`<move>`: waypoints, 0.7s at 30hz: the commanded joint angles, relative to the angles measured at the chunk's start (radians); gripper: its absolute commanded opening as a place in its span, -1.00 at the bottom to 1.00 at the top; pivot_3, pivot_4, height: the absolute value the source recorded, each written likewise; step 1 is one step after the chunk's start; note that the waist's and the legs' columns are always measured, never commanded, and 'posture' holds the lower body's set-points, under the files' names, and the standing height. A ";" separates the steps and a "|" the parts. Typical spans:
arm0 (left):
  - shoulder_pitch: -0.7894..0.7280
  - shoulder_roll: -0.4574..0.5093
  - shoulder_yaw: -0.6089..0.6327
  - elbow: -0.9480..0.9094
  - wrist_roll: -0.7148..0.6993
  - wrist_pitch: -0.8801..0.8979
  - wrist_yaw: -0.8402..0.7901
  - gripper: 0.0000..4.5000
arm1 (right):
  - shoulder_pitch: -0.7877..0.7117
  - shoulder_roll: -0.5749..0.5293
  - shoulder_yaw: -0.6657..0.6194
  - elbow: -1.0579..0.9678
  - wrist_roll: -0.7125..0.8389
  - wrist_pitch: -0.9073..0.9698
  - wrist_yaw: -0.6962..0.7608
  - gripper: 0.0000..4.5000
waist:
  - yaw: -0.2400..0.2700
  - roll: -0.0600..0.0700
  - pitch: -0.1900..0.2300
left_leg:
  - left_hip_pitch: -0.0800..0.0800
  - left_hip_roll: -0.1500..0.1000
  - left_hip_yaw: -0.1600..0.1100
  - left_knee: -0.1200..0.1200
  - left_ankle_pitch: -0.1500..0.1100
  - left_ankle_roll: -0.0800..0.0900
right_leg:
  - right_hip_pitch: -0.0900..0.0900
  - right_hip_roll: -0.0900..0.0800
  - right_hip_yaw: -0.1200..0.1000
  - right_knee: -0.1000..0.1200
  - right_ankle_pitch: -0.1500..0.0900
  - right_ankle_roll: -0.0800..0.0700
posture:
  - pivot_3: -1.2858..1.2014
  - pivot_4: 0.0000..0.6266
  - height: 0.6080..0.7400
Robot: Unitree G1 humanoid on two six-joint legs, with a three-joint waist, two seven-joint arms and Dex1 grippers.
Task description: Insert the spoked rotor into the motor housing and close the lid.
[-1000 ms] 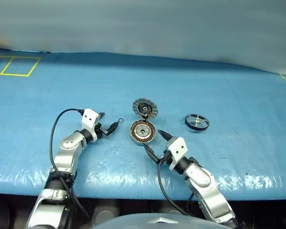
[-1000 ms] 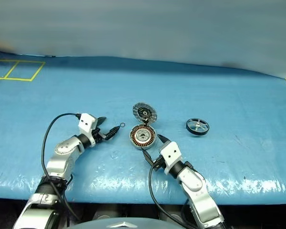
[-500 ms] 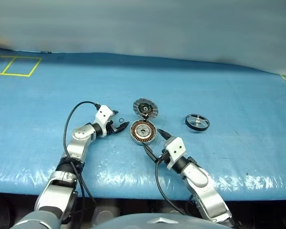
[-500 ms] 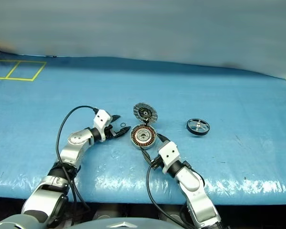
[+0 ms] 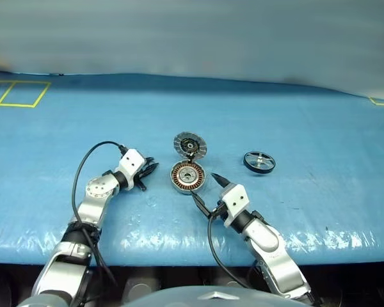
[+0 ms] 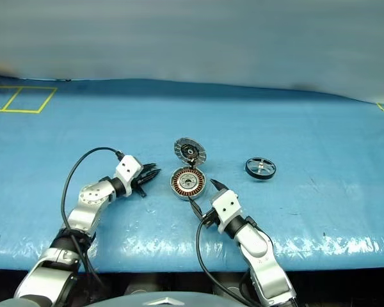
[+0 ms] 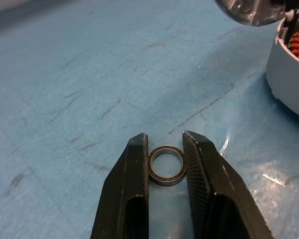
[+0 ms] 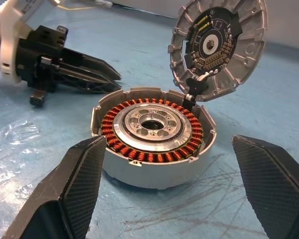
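Note:
The motor housing (image 5: 188, 177) lies open on the blue mat, showing copper windings and a silver hub (image 8: 152, 129). Its hinged lid (image 5: 189, 144) stands up behind it, inner face towards me (image 8: 217, 45). The spoked rotor (image 5: 259, 162) lies flat on the mat to the right of the housing, apart from both grippers. My left gripper (image 5: 152, 167) is just left of the housing, its fingers closed against a small thin ring (image 7: 166, 164) lying on the mat. My right gripper (image 5: 205, 188) stands open in front of the housing, fingers spread wide.
Yellow tape squares (image 5: 19, 94) mark the mat's far left corner. The mat's front edge (image 5: 179, 246) runs close below both arms. Bare blue mat spreads behind the lid and right of the rotor.
My left gripper's fingers have closed in onto the small ring, and the wrist has rolled. The whole picture has shifted a little. The right arm has kept still.

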State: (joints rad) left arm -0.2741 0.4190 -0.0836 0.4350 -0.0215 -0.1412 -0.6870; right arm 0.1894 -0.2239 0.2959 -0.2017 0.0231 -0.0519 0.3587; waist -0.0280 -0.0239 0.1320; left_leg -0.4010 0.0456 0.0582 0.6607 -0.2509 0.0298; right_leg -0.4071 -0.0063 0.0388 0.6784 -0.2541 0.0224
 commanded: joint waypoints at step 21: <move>-0.041 -0.042 -0.136 -0.388 -0.127 0.296 -0.155 -0.71 | -0.004 -0.028 -0.012 0.038 -0.018 -0.042 0.029 0.89 | 0.016 -0.001 0.001 | -0.003 -0.002 0.002 0.002 0.000 0.000 | -0.003 0.007 0.003 0.000 -0.002 -0.001 | 0.03 -0.52 1.00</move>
State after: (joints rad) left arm -0.2949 0.3853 -0.2124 0.0436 -0.1540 0.1710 -0.8345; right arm 0.1901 -0.2590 0.2944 -0.1546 0.0059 -0.0650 0.3903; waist -0.0118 -0.0250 0.1332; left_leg -0.4041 0.0439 0.0599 0.6631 -0.2506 0.0297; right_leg -0.4096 0.0009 0.0421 0.6783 -0.2560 0.0215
